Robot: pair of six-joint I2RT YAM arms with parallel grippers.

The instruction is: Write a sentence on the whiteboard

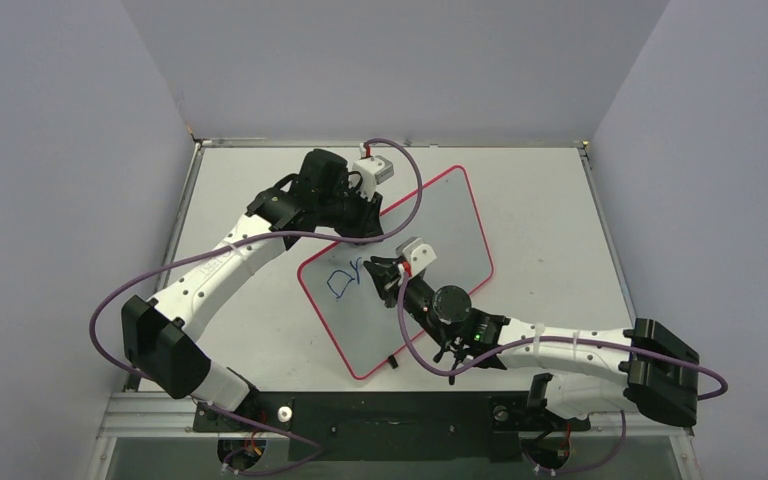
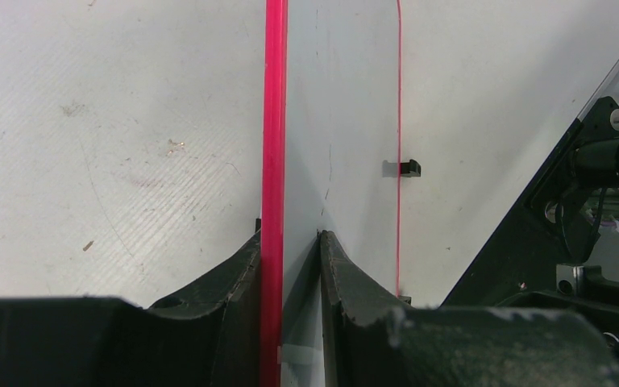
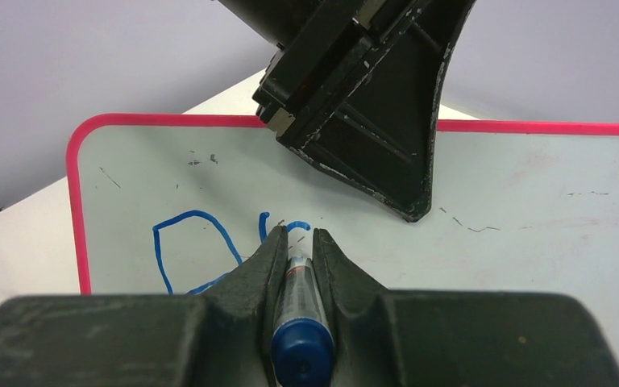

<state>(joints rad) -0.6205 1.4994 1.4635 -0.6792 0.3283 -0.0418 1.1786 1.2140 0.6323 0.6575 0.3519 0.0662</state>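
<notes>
**Blue ink: a looping D and little more**

- The sentence [image 1: 343, 278] sits at the 8 o'clock end of the whiteboard [image 1: 440, 230]. It is a large D plus two short strokes.
- The board is held up, tilted, over mid-table, with its long axis running from 8 o'clock to 2 o'clock in the top view. Its red rim [image 2: 274, 121] is plain to see.
- The right gripper [image 3: 294, 238] reaches in from 4 o'clock, clenched on a blue-capped marker [image 3: 298, 290]. The nib points at the last stroke, but the fingers hide it, so I cannot tell if it is touching the board.
- Unwritten board lies at 2 o'clock from the nib, along the long axis. Judged: the line should run that way, and this arm is the nearer one.
- The left gripper [image 2: 290, 242] is at the far long edge, about 11 o'clock, with its jaws pinching the rim to hold the board.
- Risk, judged: the left gripper stands close ahead of the writing line.
</notes>
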